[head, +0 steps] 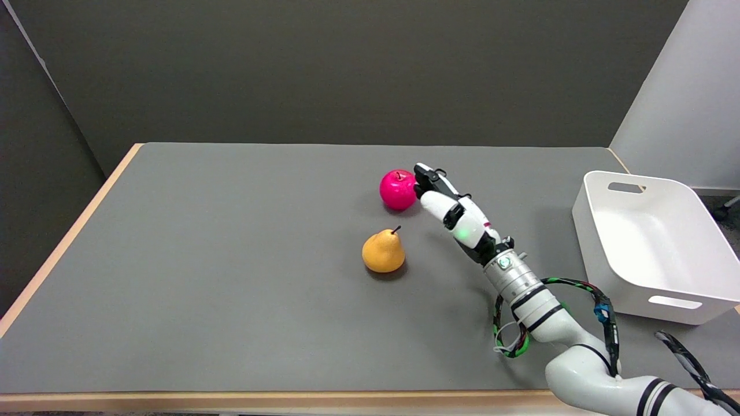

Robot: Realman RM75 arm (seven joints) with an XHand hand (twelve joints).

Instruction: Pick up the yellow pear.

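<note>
No text, label, brand name or number could be read anywhere in the head view — the only candidate was a tiny reddish mark on the white back of the right hand, and it was far too small to make out as letters or a sign

Yellow pear upright on grey table, stem up. Pink apple beyond it, apart. Right hand stretched just beside the apple, clear of the pear, holding nothing. White bin at right edge.
</note>
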